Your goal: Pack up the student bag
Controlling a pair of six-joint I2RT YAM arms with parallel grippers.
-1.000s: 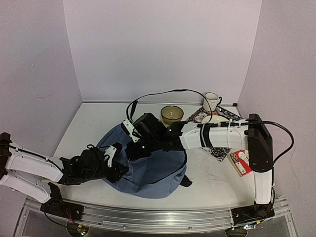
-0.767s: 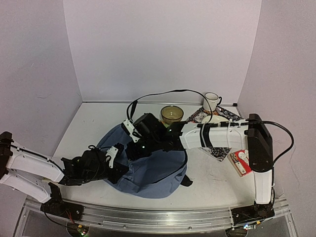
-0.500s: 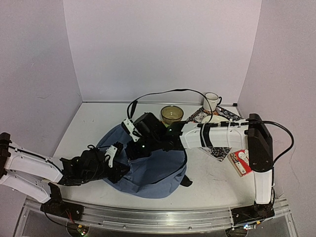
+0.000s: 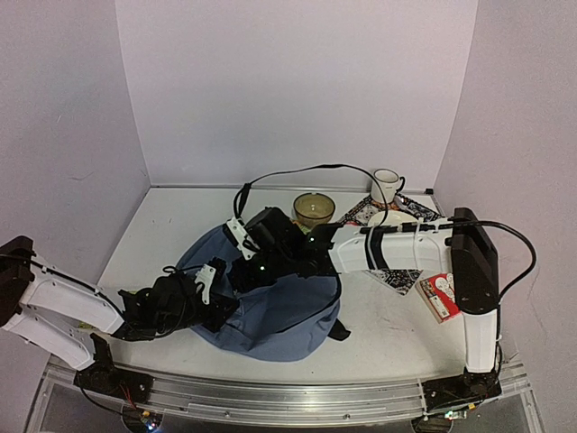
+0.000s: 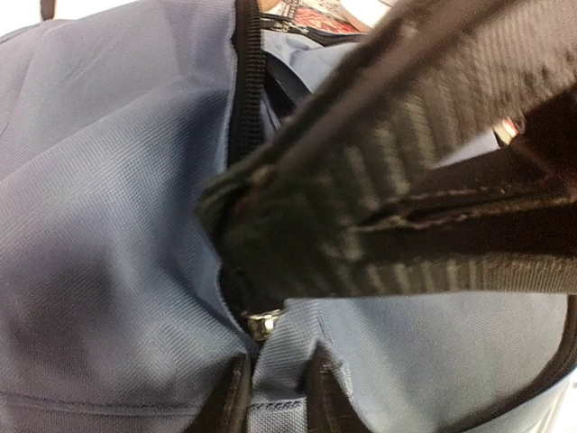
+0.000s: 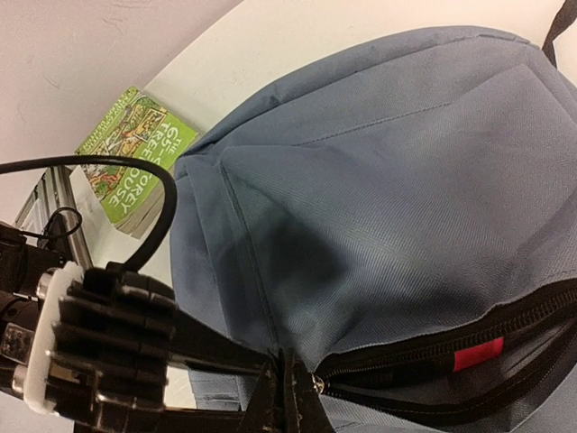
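The student bag [image 4: 270,311] lies flat mid-table, slate blue with a black zip. My left gripper [image 4: 215,305] is at its near-left edge. In the left wrist view its fingers [image 5: 231,399] pinch a small blue fabric tab [image 5: 278,374] just below the metal zip slider [image 5: 262,323], and my right gripper's dark ribbed fingers cross above. My right gripper [image 4: 245,263] rests on the bag's top. Its jaws are pressed together [image 6: 287,397] right beside the zip slider [image 6: 315,384], at the end of the partly open zip [image 6: 451,338]. Whether a zip pull sits between them is hidden.
A green paperback [image 6: 135,158] lies on the table past the bag's edge. At the back right stand a glass bowl [image 4: 314,209], a white mug [image 4: 386,185] and a plate [image 4: 389,216]. A patterned notebook [image 4: 401,278] and a red-and-white book [image 4: 439,296] lie at the right.
My left arm's upper link has lifted and its gripper has crept slightly right onto the bag's edge. The right arm and the bag have stayed put.
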